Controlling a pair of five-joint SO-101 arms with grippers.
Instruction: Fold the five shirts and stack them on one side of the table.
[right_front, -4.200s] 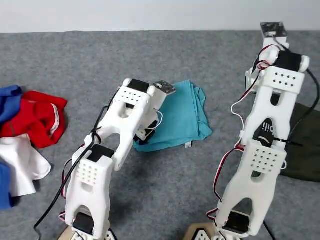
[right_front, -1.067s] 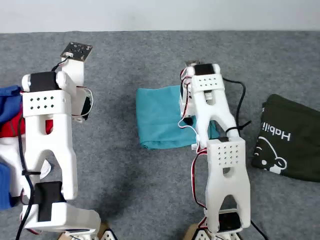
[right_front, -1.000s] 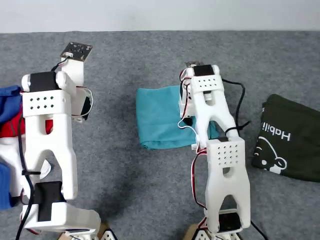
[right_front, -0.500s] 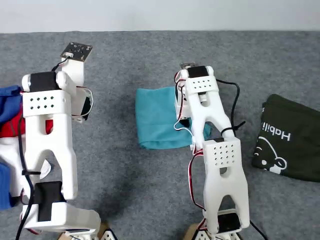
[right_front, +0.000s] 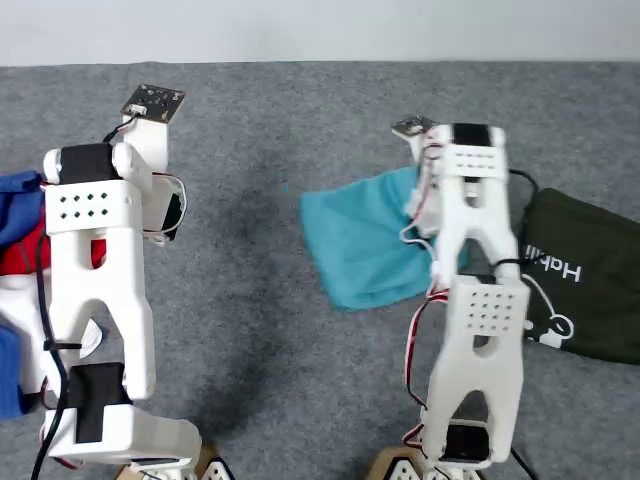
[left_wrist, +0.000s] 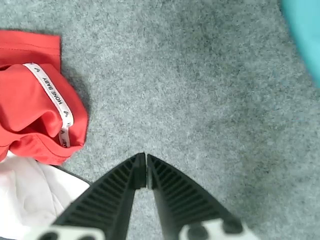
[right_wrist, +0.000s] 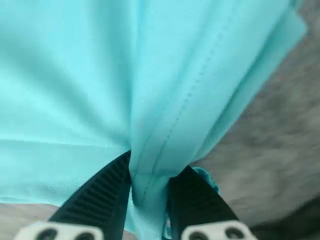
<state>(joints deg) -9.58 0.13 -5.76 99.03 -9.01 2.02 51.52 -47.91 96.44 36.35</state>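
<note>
Clamping the teal shirt (right_wrist: 75, 75): right pincer (right_wrist: 151, 169) has both jaws pinched on a bunched fold at the shirt's edge. A stitched ridge of cloth runs away from the jaws.

High view: the teal shirt lies skewed on the grey desk (right_front: 250, 350), between the two arms. Its right part is tucked under the right arm (right_front: 470, 260). The visible part looks roughly folded, with one corner pointing toward the near edge.

Dark green shirt (right_front: 585, 275) lies just right of that arm at the desk's right side, flat, white print up. Can't tell whether teal and green touch; the arm covers the gap.

Left pincer (left_wrist: 145, 161): jaws together, tips meeting, nothing between them. It hangs over bare desk.

Red shirt (left_wrist: 30, 110) is crumpled near it, collar tape showing. White shirt (left_wrist: 22, 200) is beside the red one, edges touching.

At the left edge of the desk in the high view, a blue shirt (right_front: 15, 195) sits against the red one, part of a loose unfolded heap beside the left arm (right_front: 95, 280). That heap is well apart from the teal shirt.
</note>
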